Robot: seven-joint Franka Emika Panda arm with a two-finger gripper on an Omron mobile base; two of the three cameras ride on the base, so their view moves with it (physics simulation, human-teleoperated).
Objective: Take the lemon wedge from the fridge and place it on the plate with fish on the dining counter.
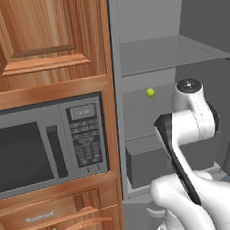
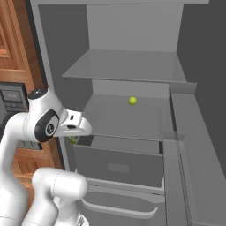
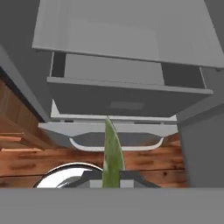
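Our end effector (image 3: 112, 181) is clamped shut on the lemon wedge (image 3: 112, 153) outside the open fridge (image 2: 132, 75), so we should carry it steadily, keeping the pinch firm.

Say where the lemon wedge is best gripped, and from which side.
Grip the lemon wedge by its two flat faces, coming in along its plane so the fingers close across its thin width. In the hand view it is a thin flat blade, edge-on between them, and those faces probably offer the most contact.
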